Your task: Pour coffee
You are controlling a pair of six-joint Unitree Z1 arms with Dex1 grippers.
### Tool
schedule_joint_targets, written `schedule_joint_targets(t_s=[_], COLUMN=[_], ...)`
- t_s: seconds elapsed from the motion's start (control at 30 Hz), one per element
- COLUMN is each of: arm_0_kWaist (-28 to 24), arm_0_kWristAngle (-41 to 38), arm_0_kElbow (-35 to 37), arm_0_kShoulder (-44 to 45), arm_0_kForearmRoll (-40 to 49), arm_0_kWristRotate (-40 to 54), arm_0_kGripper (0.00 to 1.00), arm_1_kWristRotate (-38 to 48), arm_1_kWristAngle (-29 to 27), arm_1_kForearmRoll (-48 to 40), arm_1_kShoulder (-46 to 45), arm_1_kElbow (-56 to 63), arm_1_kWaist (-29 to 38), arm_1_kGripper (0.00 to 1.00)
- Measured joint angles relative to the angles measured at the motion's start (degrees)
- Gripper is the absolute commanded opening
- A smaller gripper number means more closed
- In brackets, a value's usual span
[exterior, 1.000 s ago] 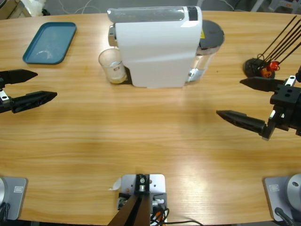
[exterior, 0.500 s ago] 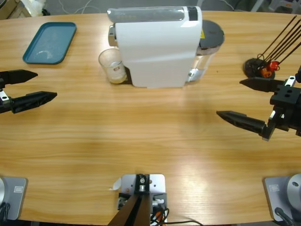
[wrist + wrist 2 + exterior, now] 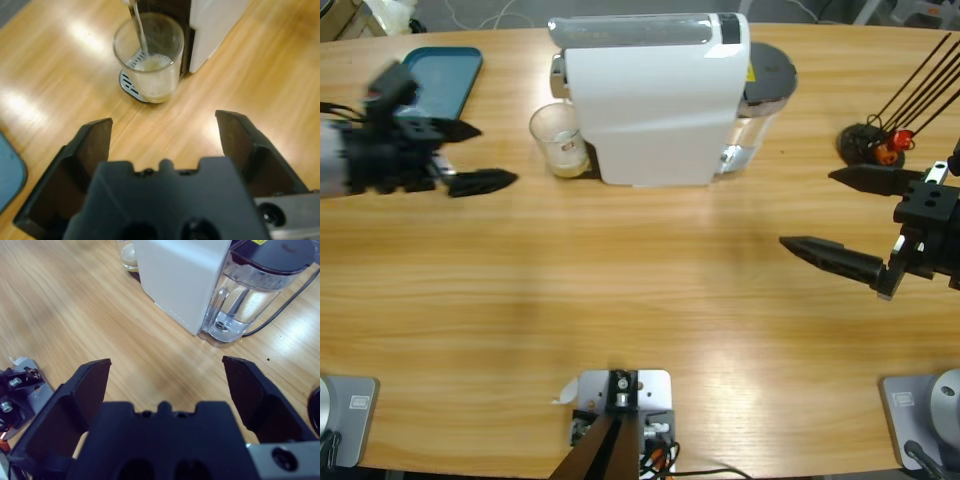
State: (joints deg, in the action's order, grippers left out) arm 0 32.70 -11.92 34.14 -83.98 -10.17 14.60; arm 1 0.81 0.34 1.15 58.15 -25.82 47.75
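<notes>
**Left arm swings in toward the glass**

My left gripper (image 3: 470, 156) has moved in from the worktop's (image 3: 620, 290) left edge, jaws spread and empty, now near the clear round glass (image 3: 149, 56). Inside sits the coffee (image 3: 148, 64), pale tan and foamy, beside the boxy white machine (image 3: 655, 95). My right gripper (image 3: 835, 215) hasn't shifted, jaws wide apart.

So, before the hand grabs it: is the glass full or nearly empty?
Neither. The glass stands upright by the machine with pale foamy coffee filling roughly its lower third to half.
</notes>
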Motion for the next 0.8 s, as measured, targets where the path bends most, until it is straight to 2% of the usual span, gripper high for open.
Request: schedule_joint_targets(t_s=[0.13, 0.27, 0.67, 0.73, 0.8], arm_0_kWaist=[0.0, 0.0, 0.0, 0.0, 0.0], arm_0_kWristAngle=[0.0, 0.0, -2.6, -2.9, -3.1], arm_0_kElbow=[0.0, 0.2, 4.0, 4.8, 5.4], arm_0_kShoulder=[-8.8, -13.6, -20.4, -21.1, -21.7], arm_0_kForearmRoll=[-8.4, -14.8, -17.9, -18.0, -18.0], arm_0_kWristRotate=[0.2, 0.2, 0.0, 0.0, 0.0], arm_0_kGripper=[0.918, 0.948, 0.968, 0.91, 0.639], arm_1_kWristRotate=[0.0, -0.5, -0.8, -0.8, -0.8], arm_1_kWristAngle=[0.0, 0.0, 0.0, 0.0, 0.0], arm_1_kForearmRoll=[0.0, 0.0, 0.0, 0.0, 0.0], arm_1_kShoulder=[0.1, 0.2, 0.6, 0.8, 1.1], arm_1_kElbow=[0.0, -0.1, -0.1, -0.1, -0.1], arm_1_kWaist=[0.0, 0.0, 0.0, 0.0, 0.0], arm_1_kGripper=[1.0, 1.0, 1.0, 1.0, 0.997])
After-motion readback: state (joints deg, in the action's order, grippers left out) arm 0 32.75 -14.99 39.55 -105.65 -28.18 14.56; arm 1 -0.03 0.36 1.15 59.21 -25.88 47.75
